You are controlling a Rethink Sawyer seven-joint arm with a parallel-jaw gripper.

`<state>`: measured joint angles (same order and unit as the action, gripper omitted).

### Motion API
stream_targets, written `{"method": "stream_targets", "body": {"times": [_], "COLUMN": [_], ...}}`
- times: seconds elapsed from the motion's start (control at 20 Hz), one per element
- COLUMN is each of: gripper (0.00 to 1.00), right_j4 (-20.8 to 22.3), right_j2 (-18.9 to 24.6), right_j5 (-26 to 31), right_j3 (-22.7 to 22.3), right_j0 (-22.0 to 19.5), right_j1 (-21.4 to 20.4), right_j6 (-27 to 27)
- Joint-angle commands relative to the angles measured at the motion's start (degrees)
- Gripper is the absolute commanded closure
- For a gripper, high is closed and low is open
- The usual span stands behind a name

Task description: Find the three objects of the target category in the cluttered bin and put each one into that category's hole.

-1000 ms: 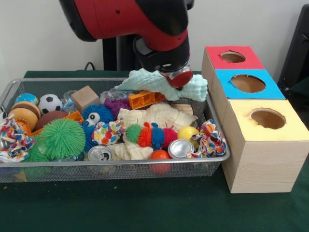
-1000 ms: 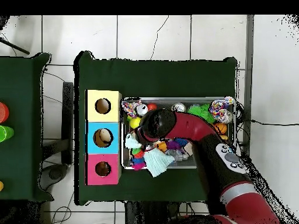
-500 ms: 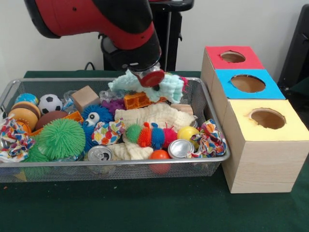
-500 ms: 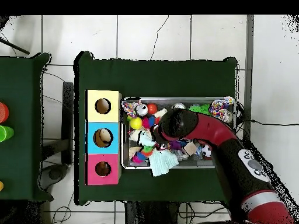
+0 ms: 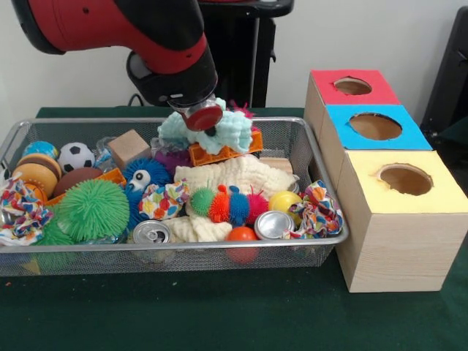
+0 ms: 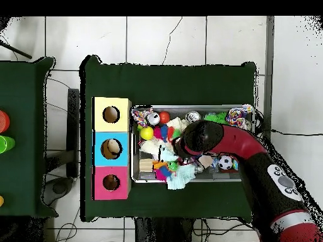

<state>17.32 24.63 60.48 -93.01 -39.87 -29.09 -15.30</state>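
A light blue cloth [image 5: 228, 130] hangs bunched under my gripper [image 5: 207, 126] over the far middle of the wire bin [image 5: 219, 246]; it touches an orange block [image 5: 223, 151]. The cloth hides the fingers, and it has travelled with the gripper. In the overhead view the cloth [image 6: 183, 177] shows at the bin's lower wall beside the arm. Three boxes with holes stand in a row right of the bin: red [image 5: 351, 86], blue [image 5: 374, 126] and yellow [image 5: 404, 179]. A cream cloth [image 5: 238, 174] lies in the bin's middle.
The bin also holds a green spiky ball [image 5: 93, 210], a striped caterpillar toy [image 5: 228, 205], two cans [image 5: 151, 232], a wooden cube [image 5: 129, 148], a soccer ball [image 5: 75, 156] and patterned fabric balls [image 5: 316, 208]. Green felt covers the table.
The arm has swung left, away from the boxes. The blue cloth has gone with it from beside the red box to the bin's far middle.
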Motion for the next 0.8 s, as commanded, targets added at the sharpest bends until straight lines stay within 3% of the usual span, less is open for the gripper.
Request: {"method": "stream_targets", "body": {"times": [0.05,0.4,0.8], "gripper": [1.00,1.00,1.00], "right_j4": [5.10,7.39,9.71], "right_j2": [5.40,6.17,7.09], "right_j5": [6.12,7.32,13.66], "right_j3": [6.65,11.96,25.11], "right_j0": [0.21,0.56,1.77], "right_j1": [3.08,7.55,15.34], "right_j6": [-6.44,-6.86,-10.73]}}
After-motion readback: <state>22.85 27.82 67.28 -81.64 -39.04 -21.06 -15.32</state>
